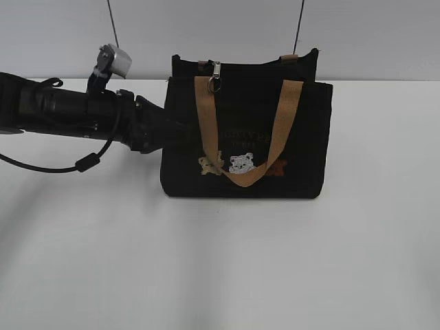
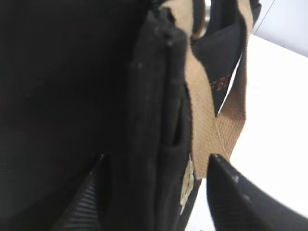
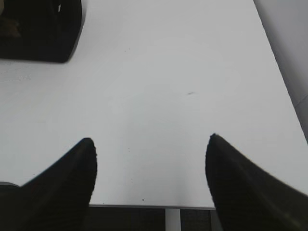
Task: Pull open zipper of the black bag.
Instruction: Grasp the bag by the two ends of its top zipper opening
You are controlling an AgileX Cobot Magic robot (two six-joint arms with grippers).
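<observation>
The black bag (image 1: 247, 137) is standing upright on the white desk (image 1: 220, 261), its tan handle (image 1: 240, 130) hanging down the front. The zipper (image 1: 216, 74) is running along the top edge, with its silver pull tab and ring sitting near the left end.

The left gripper (image 2: 154, 192) is reaching in against the bag's left side, its jaws standing apart on either side of the fabric edge; whether they are actually pinching it I cannot tell. The right gripper (image 3: 151, 178) is hanging open over bare desk, well apart from the bag, holding nothing.

The likely trouble: if the left gripper is only catching loose cloth or the handle, the soft bag may be sliding or tipping once the tab is pulled. The tab is small, so the right gripper could be closing on the ring's edge and slipping off, or snagging the webbing beside it.

Faint brownish lettering is showing above the cartoon bears (image 1: 242, 163), too dim to read.
</observation>
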